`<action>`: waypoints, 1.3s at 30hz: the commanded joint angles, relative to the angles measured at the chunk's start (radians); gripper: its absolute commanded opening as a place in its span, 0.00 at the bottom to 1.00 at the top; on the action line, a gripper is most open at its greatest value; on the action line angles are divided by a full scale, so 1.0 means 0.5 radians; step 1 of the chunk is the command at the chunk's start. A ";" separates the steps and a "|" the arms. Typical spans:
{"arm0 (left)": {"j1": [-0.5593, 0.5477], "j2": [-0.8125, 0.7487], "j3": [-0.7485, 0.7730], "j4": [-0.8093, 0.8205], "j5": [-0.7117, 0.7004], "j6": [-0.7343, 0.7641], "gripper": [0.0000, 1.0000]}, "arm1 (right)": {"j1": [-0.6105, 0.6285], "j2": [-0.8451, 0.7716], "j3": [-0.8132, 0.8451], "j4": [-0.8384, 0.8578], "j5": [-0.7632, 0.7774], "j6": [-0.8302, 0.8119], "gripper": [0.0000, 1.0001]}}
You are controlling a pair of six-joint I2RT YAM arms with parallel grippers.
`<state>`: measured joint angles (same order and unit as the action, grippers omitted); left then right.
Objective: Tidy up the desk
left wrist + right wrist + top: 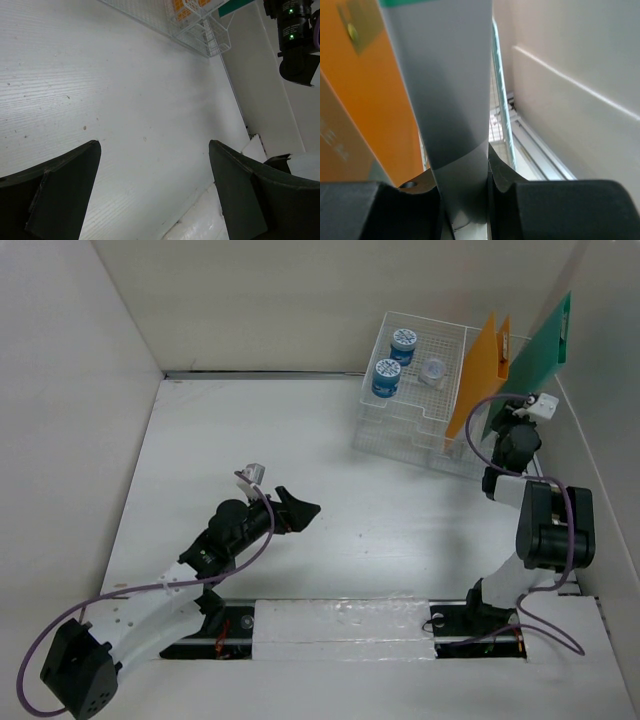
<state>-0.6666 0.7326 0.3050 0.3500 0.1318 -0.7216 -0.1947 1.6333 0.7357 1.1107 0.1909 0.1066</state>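
Note:
The white desk spreads under both arms and also fills the left wrist view. My left gripper hovers low over its middle, open and empty, jaws wide apart. My right gripper is at the back right, shut on the lower edge of an upright green folder. In the right wrist view the folder shows edge-on as a grey sheet pinched between the pads. An orange folder stands just to its left.
A white wire-mesh organizer rack stands at the back right. Its tray holds two blue-and-white tubs and a small clear cup. Off-white wall panels close the left, back and right sides.

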 commanded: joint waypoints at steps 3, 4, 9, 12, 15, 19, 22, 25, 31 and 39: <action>-0.011 -0.017 0.013 0.101 -0.027 0.029 0.87 | 0.012 0.047 0.004 0.350 0.011 0.029 0.00; -0.011 -0.014 0.013 0.101 -0.027 0.029 0.87 | 0.012 0.056 0.004 0.356 0.008 0.029 0.00; -0.011 0.016 0.019 0.128 -0.018 0.029 0.87 | 0.031 0.077 0.013 0.371 -0.004 0.029 0.00; -0.011 0.041 0.019 0.141 -0.015 0.029 0.87 | 0.031 0.044 0.047 0.234 -0.011 0.023 0.00; -0.011 0.044 0.013 0.156 -0.006 0.029 0.87 | 0.031 0.013 0.053 0.148 0.005 0.017 0.00; -0.011 0.038 0.004 0.162 0.003 0.026 0.87 | 0.073 -0.011 0.124 -0.040 0.133 -0.008 0.00; -0.011 0.023 -0.009 0.165 0.006 0.023 0.87 | 0.098 0.007 0.170 -0.089 0.314 -0.008 0.00; -0.011 0.004 -0.012 0.153 -0.003 0.023 0.87 | 0.168 0.056 0.228 -0.089 0.510 -0.014 0.00; -0.011 0.004 -0.012 0.153 -0.003 0.026 0.87 | 0.248 0.166 0.363 -0.144 0.741 -0.029 0.00; -0.011 0.010 -0.018 0.168 0.000 0.026 0.87 | 0.267 0.154 0.419 -0.301 0.707 -0.078 0.00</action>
<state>-0.6666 0.7490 0.3050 0.3775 0.1246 -0.7212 -0.0700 1.7287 0.9009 0.9562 0.5316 0.0814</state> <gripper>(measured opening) 0.866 0.254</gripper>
